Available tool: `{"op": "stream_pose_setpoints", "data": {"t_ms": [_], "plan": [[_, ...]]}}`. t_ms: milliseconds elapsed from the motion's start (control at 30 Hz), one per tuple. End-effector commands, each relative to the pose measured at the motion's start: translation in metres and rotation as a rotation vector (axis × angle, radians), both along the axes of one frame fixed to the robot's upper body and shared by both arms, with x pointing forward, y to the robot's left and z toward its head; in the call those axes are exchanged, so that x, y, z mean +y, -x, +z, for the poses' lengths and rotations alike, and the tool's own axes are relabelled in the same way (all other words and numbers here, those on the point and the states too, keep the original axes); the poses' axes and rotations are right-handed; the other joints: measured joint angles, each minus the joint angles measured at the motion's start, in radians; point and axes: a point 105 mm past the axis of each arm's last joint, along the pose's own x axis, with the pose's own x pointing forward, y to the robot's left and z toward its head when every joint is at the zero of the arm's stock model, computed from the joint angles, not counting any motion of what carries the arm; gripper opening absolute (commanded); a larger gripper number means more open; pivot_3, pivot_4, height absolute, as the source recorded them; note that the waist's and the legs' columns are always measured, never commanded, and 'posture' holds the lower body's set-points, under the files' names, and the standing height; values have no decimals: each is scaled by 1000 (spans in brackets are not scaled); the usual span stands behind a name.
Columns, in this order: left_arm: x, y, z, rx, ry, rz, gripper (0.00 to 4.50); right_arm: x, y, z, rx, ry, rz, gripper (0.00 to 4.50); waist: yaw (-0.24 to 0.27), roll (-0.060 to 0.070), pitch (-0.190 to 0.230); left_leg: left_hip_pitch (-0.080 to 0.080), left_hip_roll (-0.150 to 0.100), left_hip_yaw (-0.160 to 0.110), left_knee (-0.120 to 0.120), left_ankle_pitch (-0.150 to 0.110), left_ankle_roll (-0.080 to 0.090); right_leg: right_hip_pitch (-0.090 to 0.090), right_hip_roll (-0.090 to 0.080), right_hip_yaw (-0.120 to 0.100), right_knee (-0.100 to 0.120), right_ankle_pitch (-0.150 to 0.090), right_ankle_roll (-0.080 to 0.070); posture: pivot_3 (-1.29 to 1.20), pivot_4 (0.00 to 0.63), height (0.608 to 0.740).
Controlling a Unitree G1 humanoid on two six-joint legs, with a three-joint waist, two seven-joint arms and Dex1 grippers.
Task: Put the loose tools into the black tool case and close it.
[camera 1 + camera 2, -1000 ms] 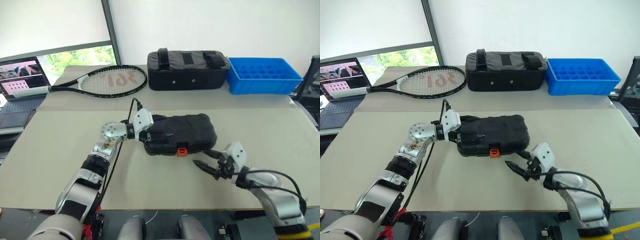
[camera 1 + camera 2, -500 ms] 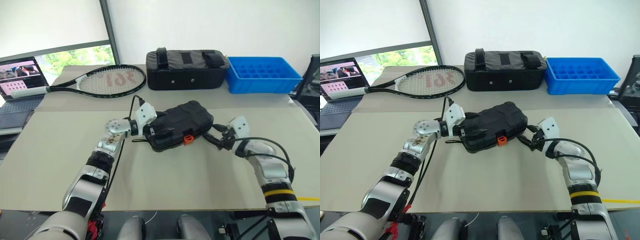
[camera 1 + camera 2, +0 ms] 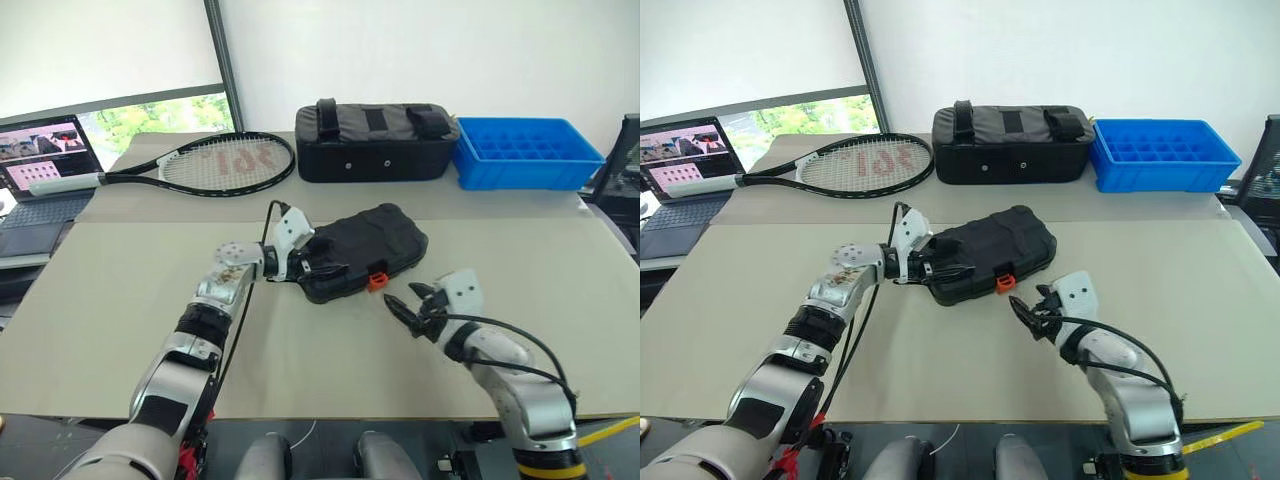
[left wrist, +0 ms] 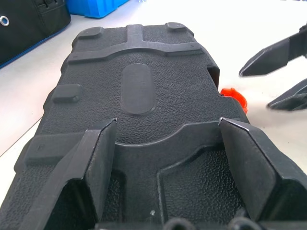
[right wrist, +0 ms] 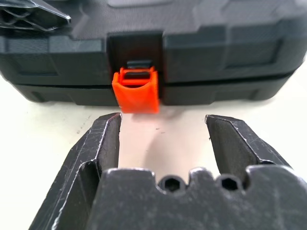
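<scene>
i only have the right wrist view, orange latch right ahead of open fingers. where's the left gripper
Observer: The left gripper is at the case's left end, fingers spread over the lid.
Operator: is the lid down all round
Observer: From the left wrist view the lid lies flat, with the latch poking out at its front edge.
Operator: any tools left out on the table
Observer: None that I can see. Behind the case lie a racket, a fabric bag and a blue crate.
Operator: is my gripper touching the case
Observer: No. The right gripper is open, just short of the latch.
</scene>
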Motion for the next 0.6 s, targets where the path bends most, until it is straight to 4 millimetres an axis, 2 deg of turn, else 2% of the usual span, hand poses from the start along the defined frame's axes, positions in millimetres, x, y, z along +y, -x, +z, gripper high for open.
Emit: {"op": "stream_pose_setpoints", "data": {"t_ms": [33,233,600], "plan": [[0,-1,-15,30,-56,13,3607,5,-6,9,-54,52,-12,3272,3,0,0,0,0,0,0,0,0,0,0,0,0,0,0,0,150,707],[-3,-4,-15,-22,-93,8,3607,8,-14,6,-70,68,-20,3272,11,0,0,-1,0,0,0,0,0,0,0,0,-1,0,0,0,150,707],[-4,-7,-15,-49,-98,18,3607,18,-17,4,-64,53,43,3272,12,0,0,-1,0,0,0,0,0,0,0,0,-1,0,0,0,150,707]]}}
